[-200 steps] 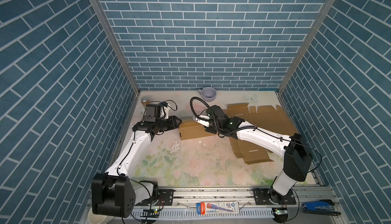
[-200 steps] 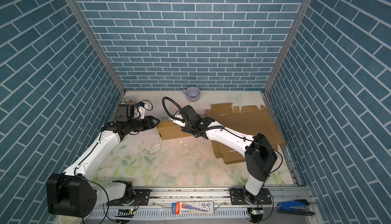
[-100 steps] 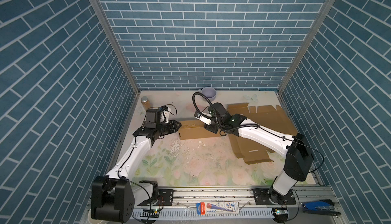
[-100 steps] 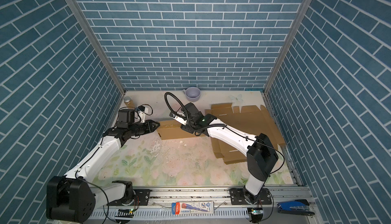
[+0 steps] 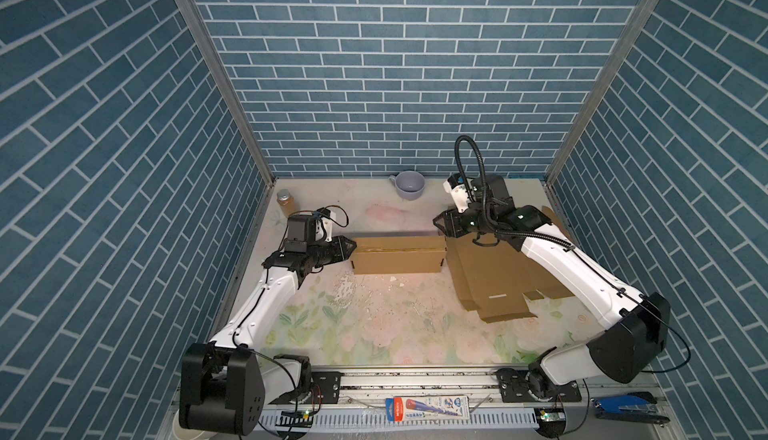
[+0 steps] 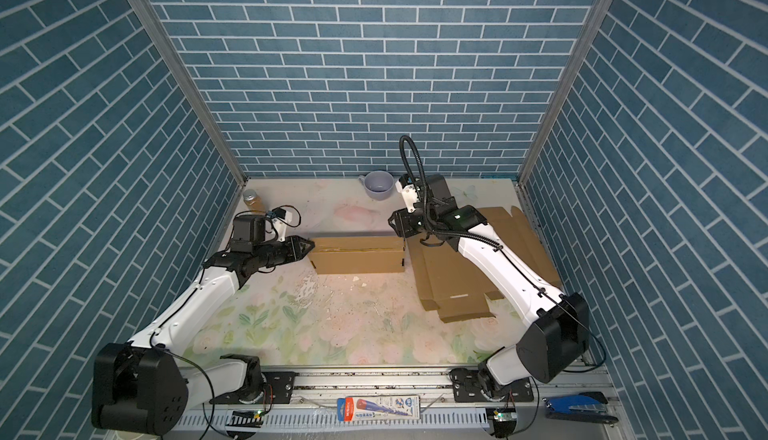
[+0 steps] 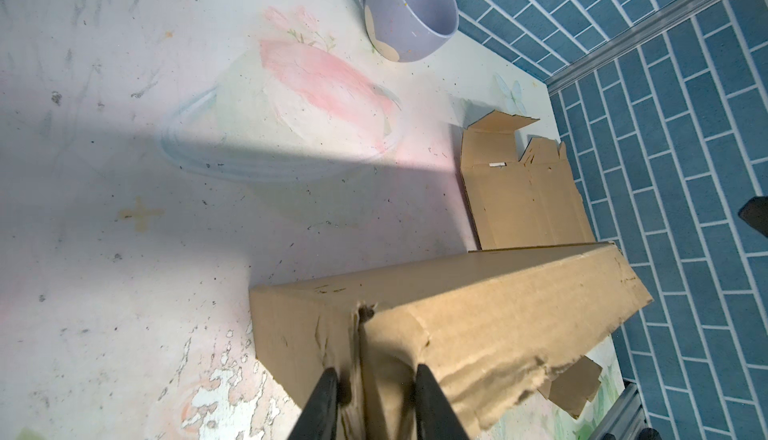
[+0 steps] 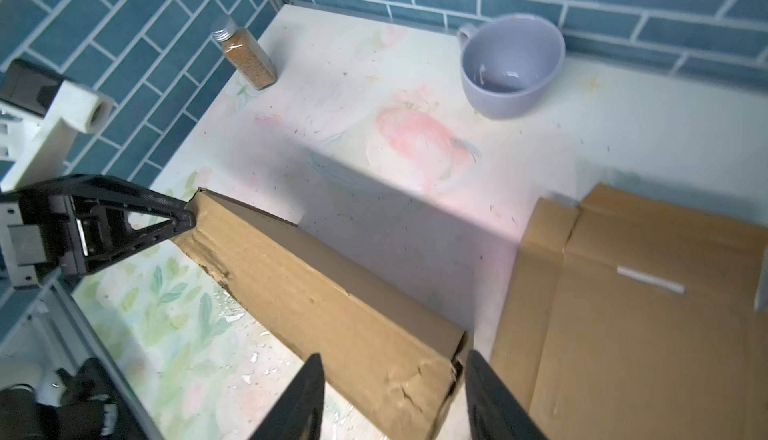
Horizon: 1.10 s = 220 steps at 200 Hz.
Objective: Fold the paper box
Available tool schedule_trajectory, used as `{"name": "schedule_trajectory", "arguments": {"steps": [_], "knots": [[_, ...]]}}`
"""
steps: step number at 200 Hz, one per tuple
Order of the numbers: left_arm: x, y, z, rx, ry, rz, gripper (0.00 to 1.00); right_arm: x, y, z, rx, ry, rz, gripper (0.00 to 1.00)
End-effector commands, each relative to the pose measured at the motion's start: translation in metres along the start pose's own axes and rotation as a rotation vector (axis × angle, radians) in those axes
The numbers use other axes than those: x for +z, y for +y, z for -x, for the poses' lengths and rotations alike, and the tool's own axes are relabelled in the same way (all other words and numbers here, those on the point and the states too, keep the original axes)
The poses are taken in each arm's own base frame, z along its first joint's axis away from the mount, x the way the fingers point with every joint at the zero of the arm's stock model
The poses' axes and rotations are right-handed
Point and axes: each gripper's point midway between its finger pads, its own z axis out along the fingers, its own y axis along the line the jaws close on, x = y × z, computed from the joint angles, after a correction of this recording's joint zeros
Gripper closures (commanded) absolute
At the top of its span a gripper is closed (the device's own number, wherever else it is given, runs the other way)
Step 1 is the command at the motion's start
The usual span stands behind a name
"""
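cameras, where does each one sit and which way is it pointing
Both top views: high behind the robot, looking down toward the back wall; both arms whole, left gripper and right gripper near either end of the box.
Left wrist: on the left arm, looking past its fingers at the box's near end, cup beyond.
Right wrist: on the right arm, looking between its open fingers along the box to the left gripper.
Shared: both wrist views show box, cup, flat cardboard.

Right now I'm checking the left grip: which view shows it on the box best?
Left wrist view: left gripper pinches the box end close up. Both top views show it small; right wrist view, side-on.
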Motion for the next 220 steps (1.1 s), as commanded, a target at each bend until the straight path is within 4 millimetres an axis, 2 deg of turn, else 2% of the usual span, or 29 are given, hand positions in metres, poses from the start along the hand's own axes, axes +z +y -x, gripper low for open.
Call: {"name": "schedule_trajectory", "arguments": {"steps": [1,36,62,82,104,114,132,152,180,193,203,220], "knots": [[0.007,0.028,-0.029,-0.045,0.103,0.096,0.68,0.001,-0.023,-0.038,0.3,0.197,-0.066,0.47],[0.009,0.028,-0.027,-0.042,0.104,0.096,0.68,0.011,-0.011,-0.045,0.323,0.254,0.018,0.44],[0.009,0.028,-0.026,-0.041,0.102,0.094,0.68,0.023,-0.012,-0.053,0.339,0.285,0.026,0.47],[0.01,0.03,-0.03,-0.042,0.112,0.096,0.68,0.036,-0.018,-0.064,0.352,0.319,0.019,0.56],[0.013,0.04,-0.039,-0.04,0.132,0.129,0.73,0.053,-0.045,-0.098,0.377,0.406,-0.061,0.74],[0.016,0.045,-0.045,-0.042,0.147,0.138,0.76,0.058,-0.055,-0.108,0.375,0.435,-0.096,0.78],[0.02,0.048,-0.049,-0.052,0.161,0.136,0.78,0.058,-0.045,-0.096,0.376,0.399,-0.052,0.77],[0.02,0.047,-0.048,-0.055,0.16,0.134,0.78,0.048,-0.031,-0.074,0.369,0.35,0.004,0.71],[0.017,0.043,-0.043,-0.047,0.152,0.129,0.78,0.037,-0.012,-0.057,0.383,0.317,0.089,0.64],[0.018,0.043,-0.043,-0.048,0.153,0.128,0.78,0.039,-0.009,-0.058,0.395,0.324,0.114,0.61],[0.019,0.045,-0.044,-0.049,0.158,0.133,0.78,0.044,-0.015,-0.066,0.402,0.341,0.092,0.61],[0.021,0.049,-0.051,-0.056,0.173,0.141,0.8,0.056,-0.032,-0.088,0.415,0.388,0.039,0.69]]}}
